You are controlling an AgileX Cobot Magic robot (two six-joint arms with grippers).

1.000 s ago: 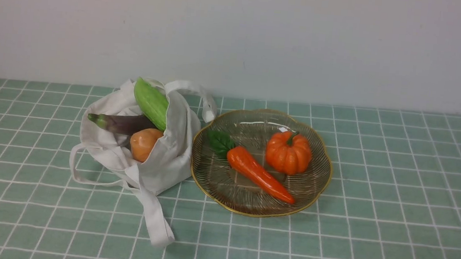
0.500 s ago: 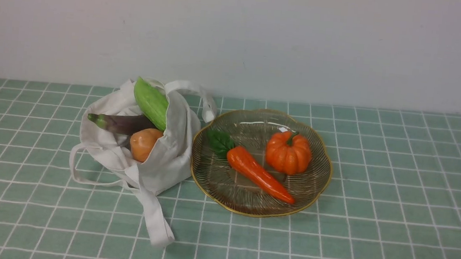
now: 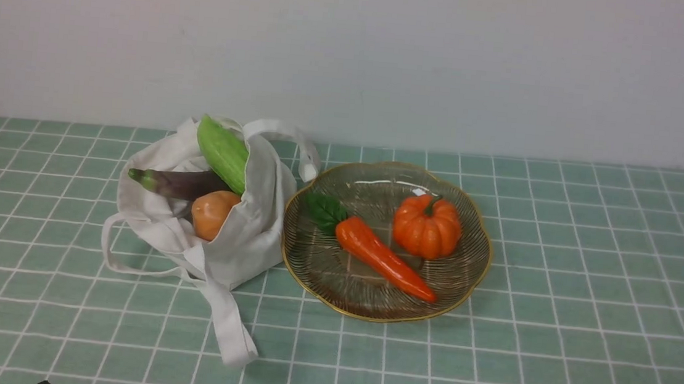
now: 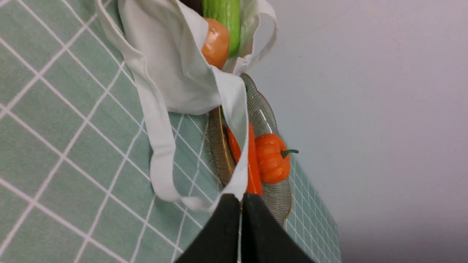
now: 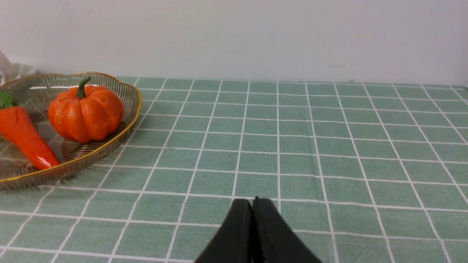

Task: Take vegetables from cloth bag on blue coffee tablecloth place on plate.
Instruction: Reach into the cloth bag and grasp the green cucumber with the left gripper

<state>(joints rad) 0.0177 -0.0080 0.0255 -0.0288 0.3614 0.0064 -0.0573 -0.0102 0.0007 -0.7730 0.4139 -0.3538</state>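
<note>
Folds of the bag hide part of the gourd and eggplant from us; beyond our left pincer, closed, they lie inside. Our right pincer is closed too.

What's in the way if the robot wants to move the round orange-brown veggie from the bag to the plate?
The cloth bag's own side wall stands between the tan-orange vegetable and the plate. It probably needs lifting over that. Nothing else visible blocks the way.
</note>
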